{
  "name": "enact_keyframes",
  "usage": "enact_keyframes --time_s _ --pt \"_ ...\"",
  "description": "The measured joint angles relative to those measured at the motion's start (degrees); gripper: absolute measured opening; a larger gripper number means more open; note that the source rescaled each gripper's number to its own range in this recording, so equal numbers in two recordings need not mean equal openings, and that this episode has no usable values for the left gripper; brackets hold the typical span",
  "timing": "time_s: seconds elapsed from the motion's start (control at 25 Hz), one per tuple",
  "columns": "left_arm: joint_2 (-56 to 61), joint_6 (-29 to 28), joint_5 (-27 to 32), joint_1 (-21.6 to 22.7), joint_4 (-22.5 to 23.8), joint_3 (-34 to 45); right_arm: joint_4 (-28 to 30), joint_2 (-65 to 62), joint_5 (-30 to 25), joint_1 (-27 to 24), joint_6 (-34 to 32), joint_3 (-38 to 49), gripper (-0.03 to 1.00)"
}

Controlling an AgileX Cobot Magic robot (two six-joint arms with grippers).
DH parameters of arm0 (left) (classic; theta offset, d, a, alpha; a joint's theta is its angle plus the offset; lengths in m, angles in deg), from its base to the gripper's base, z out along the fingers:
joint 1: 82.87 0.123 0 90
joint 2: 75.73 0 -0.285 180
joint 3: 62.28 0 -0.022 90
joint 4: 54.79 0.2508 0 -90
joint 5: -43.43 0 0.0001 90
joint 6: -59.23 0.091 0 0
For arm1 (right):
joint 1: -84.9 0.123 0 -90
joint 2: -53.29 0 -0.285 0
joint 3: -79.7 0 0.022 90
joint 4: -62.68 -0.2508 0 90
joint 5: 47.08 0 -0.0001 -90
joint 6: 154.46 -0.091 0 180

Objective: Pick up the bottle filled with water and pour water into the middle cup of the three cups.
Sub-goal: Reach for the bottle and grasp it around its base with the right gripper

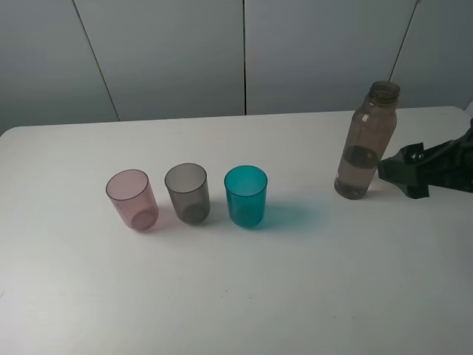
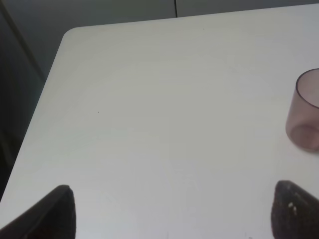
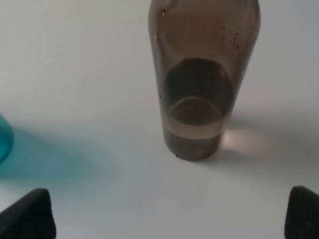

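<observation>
Exterior high: right gripper (image 1: 399, 177) spread wide, empty, just beside the upright bottle (image 1: 366, 140) on the table (image 1: 295, 296), middle cup (image 1: 187, 192) well apart from that bottle; tall, slim, uncapped, so an off-centre closing could nudge it over and spill the water (image 1: 353, 185).

The bottle (image 1: 366, 144) stands right of the 3 cups (image 1: 187, 194)

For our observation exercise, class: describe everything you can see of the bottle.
The bottle is tall, slim, smoky brown-grey transparent plastic, with a narrow threaded neck and no cap. It stands upright on the white table, water filling only its lower part. It stands apart, right of the teal cup. The open right gripper faces it without touching.
</observation>
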Motion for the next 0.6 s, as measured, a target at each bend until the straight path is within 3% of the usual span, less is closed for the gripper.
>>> enact_keyframes --time_s 0.12,0.6 --pt "0.00 0.00 0.00 0.00 0.00 0.00 0.00 2.95 13.03 0.22 0.00 5.48 1.00" --pt "0.00 0.00 0.00 0.00 0.00 0.00 0.00 23.45 49.37 0.22 0.00 10.64 1.00"
